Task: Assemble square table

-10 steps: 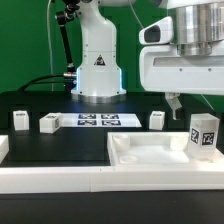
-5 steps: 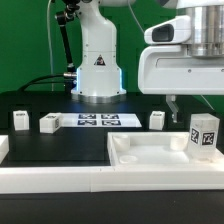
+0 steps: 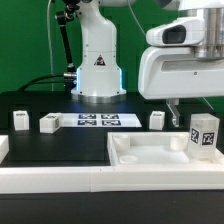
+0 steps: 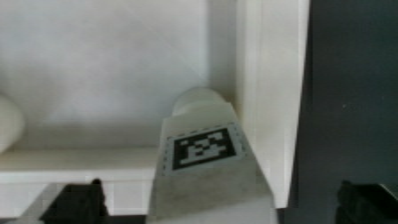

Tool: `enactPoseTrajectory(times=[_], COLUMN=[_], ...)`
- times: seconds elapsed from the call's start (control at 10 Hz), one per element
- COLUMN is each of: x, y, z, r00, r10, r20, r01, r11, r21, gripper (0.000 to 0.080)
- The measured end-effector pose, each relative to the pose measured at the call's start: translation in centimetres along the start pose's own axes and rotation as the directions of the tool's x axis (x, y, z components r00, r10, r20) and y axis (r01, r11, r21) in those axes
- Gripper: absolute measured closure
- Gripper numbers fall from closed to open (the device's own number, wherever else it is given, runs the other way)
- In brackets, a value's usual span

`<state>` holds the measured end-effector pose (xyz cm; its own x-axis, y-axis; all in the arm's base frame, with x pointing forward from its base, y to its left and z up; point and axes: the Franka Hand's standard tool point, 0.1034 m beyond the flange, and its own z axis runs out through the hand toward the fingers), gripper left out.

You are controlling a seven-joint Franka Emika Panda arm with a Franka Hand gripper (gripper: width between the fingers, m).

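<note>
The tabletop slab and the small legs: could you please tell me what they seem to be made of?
Tabletop slab: probably moulded plastic, matt white; smooth rounded rim and recesses suggest it. Small legs: seemingly the same white plastic, with printed black-white tags.

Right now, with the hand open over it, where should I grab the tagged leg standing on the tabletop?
Take the leg near its upper end, across its two opposite sides, coming straight down. It stands upright close to the tabletop's raised rim, so a sideways approach looks blocked; the open hand straddles it.
</note>
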<state>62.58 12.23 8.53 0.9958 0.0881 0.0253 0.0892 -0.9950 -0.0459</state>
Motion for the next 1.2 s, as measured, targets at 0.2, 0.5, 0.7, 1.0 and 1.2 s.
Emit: enactPoseTrajectory(times=[0.2, 0.5, 0.7, 1.0, 1.2], x=[0.01, -0.01, 0.0, 0.01, -0.08], y=[0.09, 0.12, 0.24, 0.23, 0.15], z=[0.0, 0.03, 0.03, 0.03, 0.05], r00=[0.989, 0.988, 0.991, 1.0, 0.97], r10=[-0.149, -0.153, -0.133, 0.027, 0.242], r20=[0.001, 0.001, 0.001, 0.001, -0.011], r01=[0.149, 0.153, 0.133, -0.027, -0.242], r11=[0.989, 0.988, 0.991, 1.0, 0.97], r21=[-0.002, 0.0, 0.0, 0.002, 0.004], gripper=[0.015, 0.0329, 0.0509, 0.0509, 0.0509])
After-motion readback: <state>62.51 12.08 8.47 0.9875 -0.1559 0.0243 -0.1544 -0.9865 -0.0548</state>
